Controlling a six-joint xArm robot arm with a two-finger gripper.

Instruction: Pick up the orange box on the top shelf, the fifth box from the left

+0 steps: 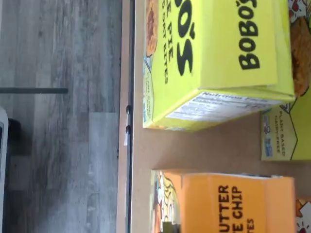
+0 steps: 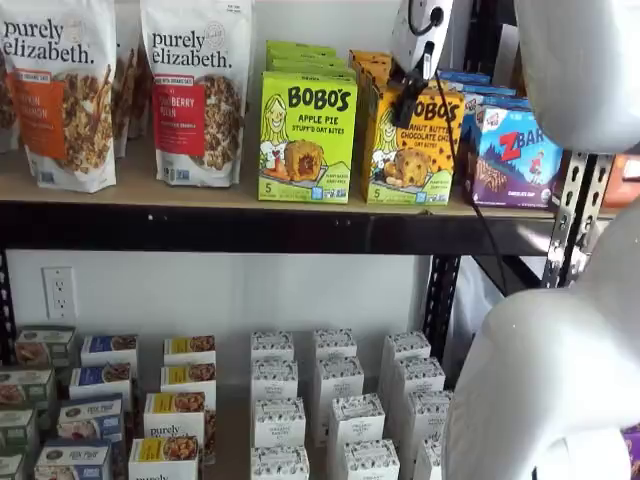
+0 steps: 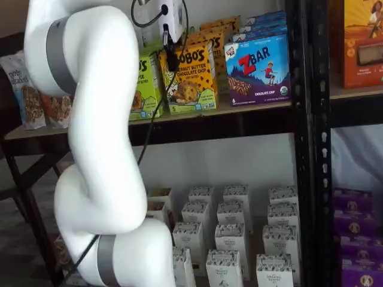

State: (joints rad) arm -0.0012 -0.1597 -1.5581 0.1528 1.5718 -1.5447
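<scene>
The orange box (image 2: 408, 150) stands on the top shelf (image 2: 200, 226), between a lime-green Apple Pie carton (image 2: 305, 135) and a blue-purple ZBar carton (image 2: 515, 155). It also shows in a shelf view (image 3: 192, 76) and in the wrist view (image 1: 228, 204), where only its top and part of its front are in frame. My gripper (image 2: 403, 113) hangs in front of the orange box's upper left part, with its white body above it. In a shelf view (image 3: 172, 61) its black fingers show as one dark bar. No gap shows, and no box is held.
Several granola bags (image 2: 195, 90) stand at the left of the top shelf. More Bobo's and ZBar cartons stand behind the front row. A black rack upright (image 3: 308, 143) is right of the ZBar carton (image 3: 257, 69). Several small white boxes (image 2: 335, 410) fill the lower shelf. My white arm (image 3: 102, 149) fills the foreground.
</scene>
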